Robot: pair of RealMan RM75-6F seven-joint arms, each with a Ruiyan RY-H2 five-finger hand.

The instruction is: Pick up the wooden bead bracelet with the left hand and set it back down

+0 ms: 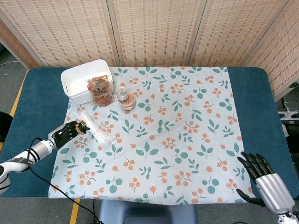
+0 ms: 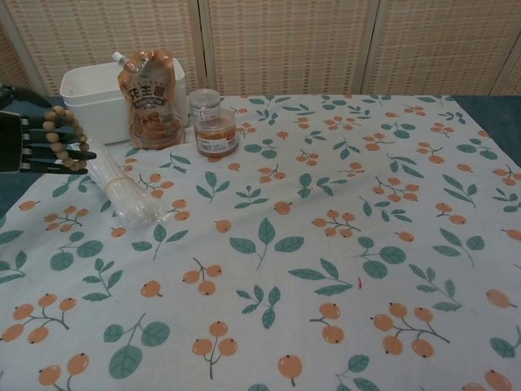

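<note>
The wooden bead bracelet (image 2: 67, 138) is a loop of round tan beads hanging around the fingers of my black left hand (image 2: 32, 140) at the far left, above the cloth's left edge. In the head view the same bracelet (image 1: 81, 127) shows at the tips of the left hand (image 1: 67, 131), which holds it beside the clear plastic bundle. My silver and black right hand (image 1: 262, 178) hovers at the table's near right corner with its fingers spread and nothing in them.
A bundle of clear plastic sticks (image 2: 122, 191) lies right of the left hand. Behind it stand a white bin (image 2: 94, 98), an orange pouch (image 2: 151, 98) and two small lidded jars (image 2: 213, 122). The floral cloth (image 2: 326, 244) covers the blue table (image 1: 261, 93).
</note>
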